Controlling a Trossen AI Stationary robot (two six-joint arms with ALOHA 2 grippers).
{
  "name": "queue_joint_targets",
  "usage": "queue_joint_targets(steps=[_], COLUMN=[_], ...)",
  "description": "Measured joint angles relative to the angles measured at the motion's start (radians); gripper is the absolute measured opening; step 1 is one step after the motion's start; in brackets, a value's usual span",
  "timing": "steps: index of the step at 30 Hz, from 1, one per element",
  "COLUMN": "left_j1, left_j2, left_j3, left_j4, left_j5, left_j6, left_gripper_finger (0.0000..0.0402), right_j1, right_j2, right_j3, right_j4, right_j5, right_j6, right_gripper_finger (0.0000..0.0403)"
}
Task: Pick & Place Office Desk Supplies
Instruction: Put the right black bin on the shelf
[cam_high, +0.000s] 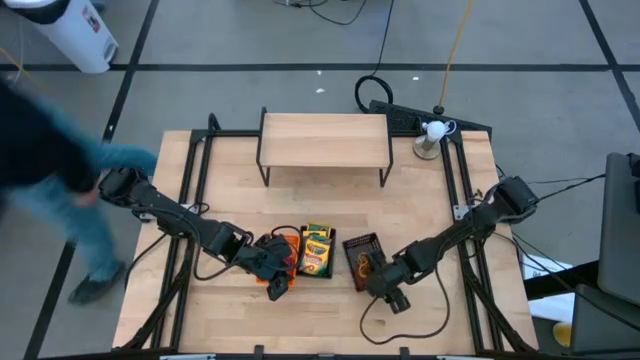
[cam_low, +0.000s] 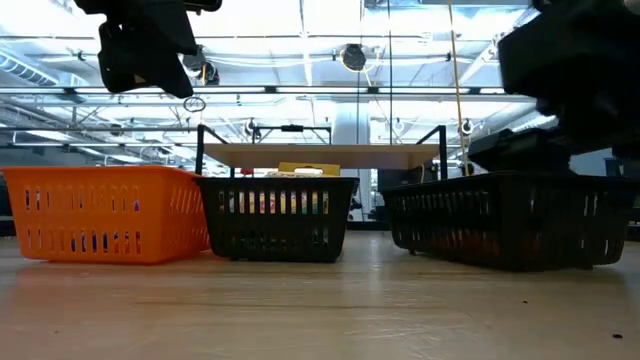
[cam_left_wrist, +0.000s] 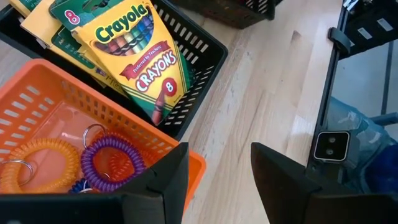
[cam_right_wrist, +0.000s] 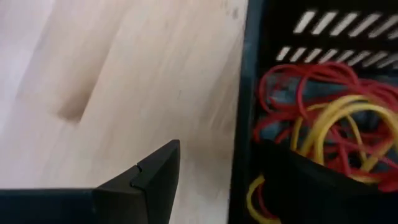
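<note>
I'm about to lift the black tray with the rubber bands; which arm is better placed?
Right. The right gripper hangs open astride that black tray's wall, beside the rubber bands. The left gripper is over the orange tray.

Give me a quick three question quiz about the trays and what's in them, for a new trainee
1. True or false: the crayon boxes lie in the orange tray.
2. Which tray holds the red and yellow rubber bands? A) the orange tray B) the middle black tray C) the black tray by the right gripper
3. Fill in: the coiled purple and orange loops sit in the ____ tray, under the left gripper.

Key: 1 false, they lie in the middle black tray. 2 C. 3 orange.
</note>
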Motion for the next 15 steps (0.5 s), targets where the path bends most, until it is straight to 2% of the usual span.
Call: queue_joint_targets(steps=[4, 8, 12, 15], left_j1=[0.000, 0.000, 0.000, 0.000], left_j2=[0.000, 0.000, 0.000, 0.000], left_j3=[0.000, 0.000, 0.000, 0.000], left_j4=[0.000, 0.000, 0.000, 0.000], left_j5=[0.000, 0.001, 0.001, 0.001], left_j6=[-0.015, -0.016, -0.016, -0.017], left_gripper_finger=[0.0170, 0.0170, 0.0170, 0.0170], right_j1=[0.000, -0.001, -0.012, -0.018], right_j2=[0.022, 0.005, -0.028, -0.055], right_j3=[0.003, -0.001, -0.003, -0.003], right_j4=[0.032, 0.032, 0.006, -0.026], right_j5=[0.013, 0.027, 0.019, 0.025], right_j6=[0.029, 0.040, 0.087, 0.115], right_gripper_finger=[0.0200, 0.0165, 0.0105, 0.0033])
